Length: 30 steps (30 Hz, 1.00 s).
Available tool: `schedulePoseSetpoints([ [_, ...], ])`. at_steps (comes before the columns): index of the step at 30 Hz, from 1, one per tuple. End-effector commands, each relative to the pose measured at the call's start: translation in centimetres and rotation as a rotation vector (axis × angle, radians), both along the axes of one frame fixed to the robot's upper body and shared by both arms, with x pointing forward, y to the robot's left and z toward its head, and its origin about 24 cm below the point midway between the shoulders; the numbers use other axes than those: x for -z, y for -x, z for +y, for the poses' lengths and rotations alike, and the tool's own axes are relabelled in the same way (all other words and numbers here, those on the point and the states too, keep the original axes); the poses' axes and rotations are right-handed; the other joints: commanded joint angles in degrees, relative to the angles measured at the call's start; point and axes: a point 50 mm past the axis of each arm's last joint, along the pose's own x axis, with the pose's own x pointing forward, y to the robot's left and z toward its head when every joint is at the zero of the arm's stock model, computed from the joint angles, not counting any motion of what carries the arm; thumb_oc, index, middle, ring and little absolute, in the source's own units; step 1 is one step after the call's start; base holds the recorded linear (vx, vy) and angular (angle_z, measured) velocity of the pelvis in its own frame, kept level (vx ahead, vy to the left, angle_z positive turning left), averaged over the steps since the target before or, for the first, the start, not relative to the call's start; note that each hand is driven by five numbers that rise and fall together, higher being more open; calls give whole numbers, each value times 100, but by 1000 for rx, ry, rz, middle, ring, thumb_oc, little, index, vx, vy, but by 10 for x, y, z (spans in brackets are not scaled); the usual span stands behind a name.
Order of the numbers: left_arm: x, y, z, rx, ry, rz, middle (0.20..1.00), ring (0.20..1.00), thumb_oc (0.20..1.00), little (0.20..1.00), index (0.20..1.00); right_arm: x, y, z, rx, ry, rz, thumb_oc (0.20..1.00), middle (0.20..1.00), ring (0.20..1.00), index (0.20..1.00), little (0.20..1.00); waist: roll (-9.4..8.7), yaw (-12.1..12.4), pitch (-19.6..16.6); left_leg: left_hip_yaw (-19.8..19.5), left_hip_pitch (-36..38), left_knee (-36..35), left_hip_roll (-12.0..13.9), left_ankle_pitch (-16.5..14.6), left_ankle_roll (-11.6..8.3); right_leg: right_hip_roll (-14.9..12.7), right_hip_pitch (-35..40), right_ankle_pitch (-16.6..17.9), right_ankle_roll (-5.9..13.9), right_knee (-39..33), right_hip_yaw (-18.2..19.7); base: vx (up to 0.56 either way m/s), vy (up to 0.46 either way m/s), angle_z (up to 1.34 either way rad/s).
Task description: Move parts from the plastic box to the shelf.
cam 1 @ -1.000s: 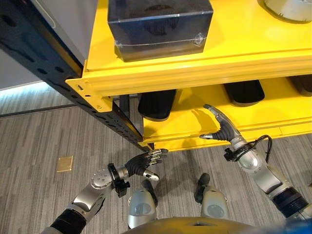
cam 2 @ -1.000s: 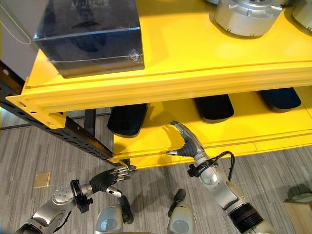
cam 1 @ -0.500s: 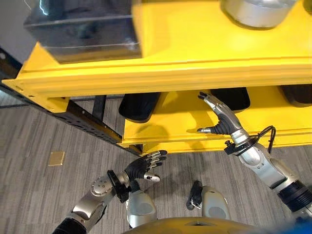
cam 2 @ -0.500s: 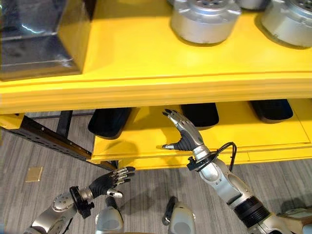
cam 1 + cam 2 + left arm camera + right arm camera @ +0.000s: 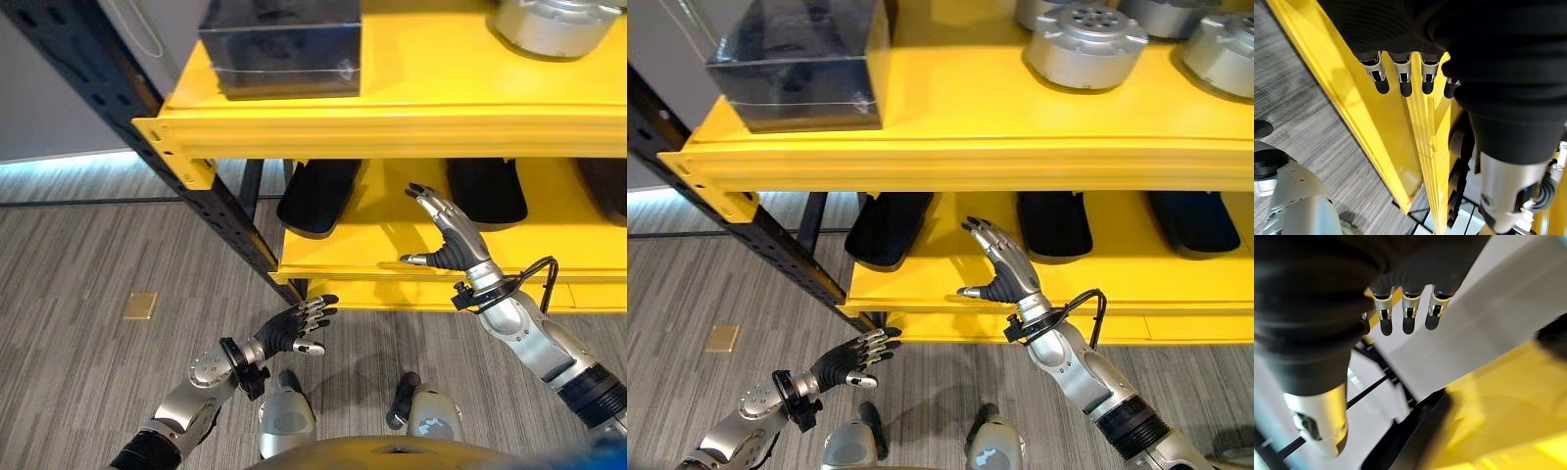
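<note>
The right hand (image 5: 1004, 269) is raised in front of the lower level of the yellow shelf (image 5: 950, 147), fingers straight and spread, thumb out to the side, holding nothing. The left hand (image 5: 292, 330) hangs low over the grey floor (image 5: 88, 264) near the shelf's dark post (image 5: 157, 147), fingers straight and spread and empty. Silver round parts (image 5: 1087, 44) sit on the top level beside a dark box (image 5: 798, 64), possibly plastic. Black trays (image 5: 887, 227) lie on the lower level

Dark box (image 5: 282, 44): top cut off at the upper edge.
Silver parts (image 5: 1087, 44): right ones cropped.
Black trays (image 5: 888, 227): rear ends hidden under upper shelf (image 5: 950, 157).
</note>
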Motion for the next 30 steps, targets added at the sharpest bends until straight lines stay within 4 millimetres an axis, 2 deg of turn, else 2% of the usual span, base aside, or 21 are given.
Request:
schedulePoseSetpoints([
  [1, -15, -1, -5, 12, 51, -94, 1000, 1000, 1000, 1000, 1000, -36, 5, 24, -183, -15, -144, 1000, 1000, 1000, 1000, 1000, -57, 79, -32, -299, 84, 372, 356, -175, 42, -229, 274, 178, 610, -319, 262, -44, 23, 27],
  [5, -17, -2, 2, -29, 57, -108, 1000, 1000, 1000, 1000, 1000, -55, 8, 41, -306, 45, -209, 1000, 1000, 1000, 1000, 1000, -39, 238, 87, -386, -91, 387, 341, -154, 45, -333, 127, 193, 655, -225, 171, -99, 20, 15],
  [9, -20, -9, 6, -30, 44, -139, 1000, 1000, 1000, 1000, 1000, -71, -5, 59, -374, 200, -201, 1000, 1000, 1000, 1000, 1000, 12, 448, 305, -474, -405, 481, 378, -101, 12, -519, -147, 245, 688, -54, 53, -207, -4, 26],
  [10, -22, -11, 6, -23, 49, -143, 1000, 1000, 1000, 1000, 1000, -74, -11, 63, -369, 232, -204, 1000, 1000, 1000, 1000, 1000, 42, 530, 374, -518, -460, 517, 340, -108, 37, -546, -168, 222, 668, 23, 14, -151, -2, 36],
  [16, -20, -12, 2, -5, 48, -134, 1000, 1000, 1000, 1000, 1000, -79, -17, 73, -373, 266, -229, 1000, 1000, 1000, 1000, 1000, 89, 612, 457, -563, -585, 572, 325, -93, 46, -639, -274, 208, 666, 168, -48, -51, 15, 15],
  [19, -20, -14, -2, -3, 55, -132, 1000, 1000, 1000, 1000, 1000, -81, -23, 78, -335, 286, -233, 1000, 1000, 1000, 1000, 1000, 133, 642, 498, -583, -652, 597, 321, -88, 38, -667, -314, 193, 659, 202, -48, -36, 37, 5],
  [24, -22, -17, -10, 8, 61, -141, 1000, 1000, 1000, 1000, 1000, -81, -44, 75, -154, 277, -259, 1000, 1000, 1000, 1000, 1000, 207, 670, 586, -615, -764, 588, 294, -61, 34, -694, -423, 198, 652, 243, -40, -50, 40, 3],
  [26, -24, -20, -16, 18, 64, -149, 1000, 1000, 1000, 1000, 1000, -84, -53, 71, -57, 249, -327, 1000, 1000, 1000, 1000, 1000, 249, 655, 633, -625, -819, 589, 278, -55, 38, -698, -489, 196, 650, 274, -18, -50, 46, 10],
  [30, -26, -25, -24, 13, 75, -150, 1000, 1000, 1000, 1000, 1000, -87, -62, 69, 28, 209, -374, 1000, 1000, 1000, 1000, 1000, 298, 632, 679, -632, -830, 587, 259, -60, 41, -681, -508, 177, 625, 293, 3, -2, 46, 2],
])
